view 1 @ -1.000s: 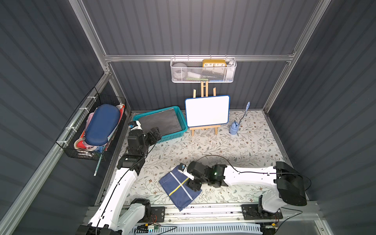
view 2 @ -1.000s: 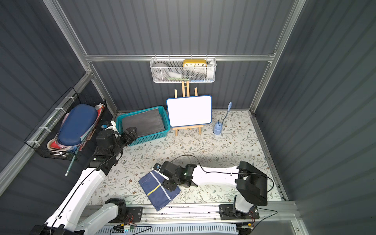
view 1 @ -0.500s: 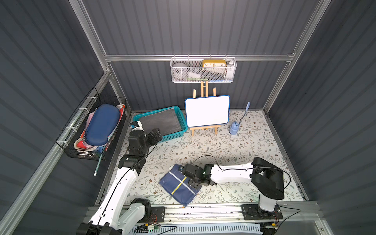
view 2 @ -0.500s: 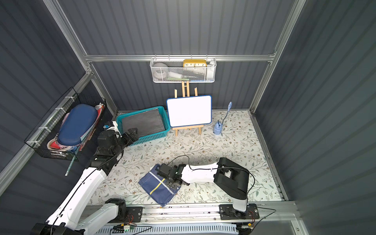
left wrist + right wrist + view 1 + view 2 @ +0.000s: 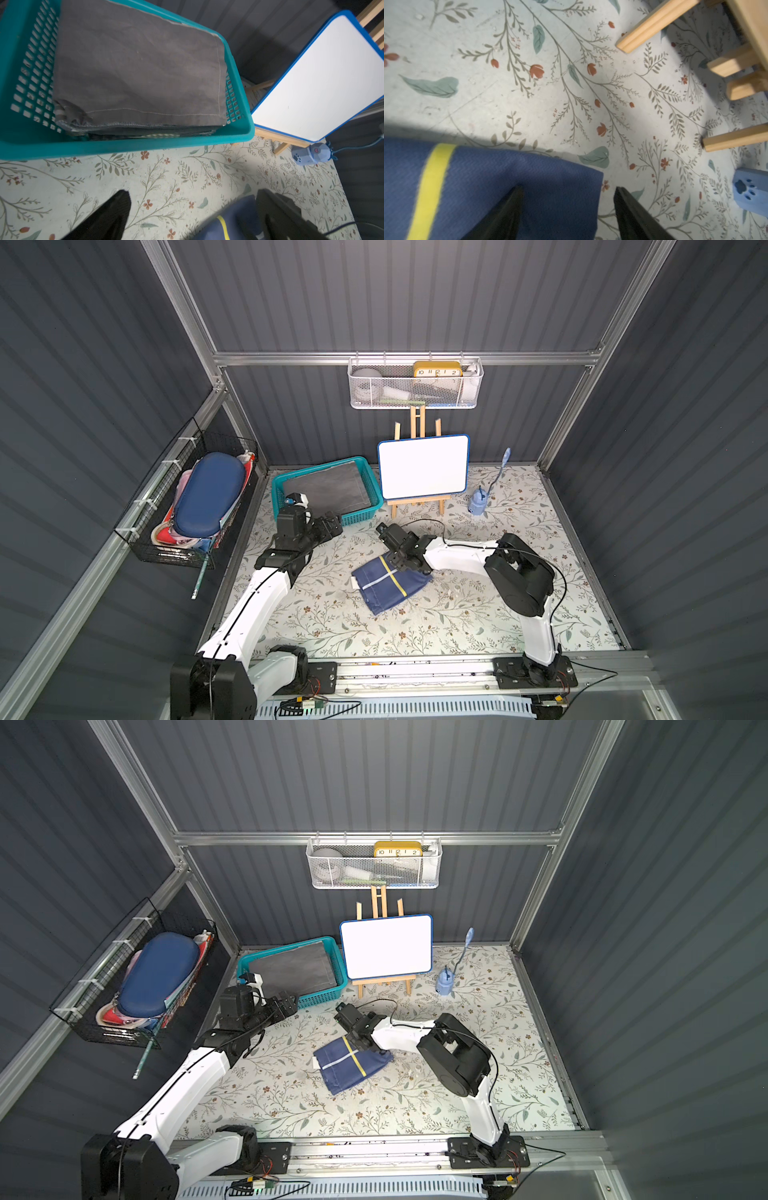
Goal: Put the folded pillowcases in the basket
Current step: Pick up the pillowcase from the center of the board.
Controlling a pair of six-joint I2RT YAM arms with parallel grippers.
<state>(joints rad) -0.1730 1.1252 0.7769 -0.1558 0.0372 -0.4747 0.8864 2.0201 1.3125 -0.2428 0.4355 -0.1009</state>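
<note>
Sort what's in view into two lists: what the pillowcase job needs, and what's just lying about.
Job: folded pillowcase; teal basket; right tool; left tool.

Lying about: whiteboard; easel; blue holder; white wall basket; black wire basket; grey cloth already in the basket.

Dark ribbed walls (image 5: 415, 294), aluminium frame (image 5: 403, 358), floral-print floor (image 5: 478, 614)

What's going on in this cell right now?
Two arms are working on getting the folded navy pillowcase into the teal basket. The pillowcase lies flat on the floral table, not yet picked up. The right gripper is over its corner with jaws open, one finger above the cloth and one off its edge. The left gripper hovers open in front of the basket, which already holds a folded grey cloth.
</note>
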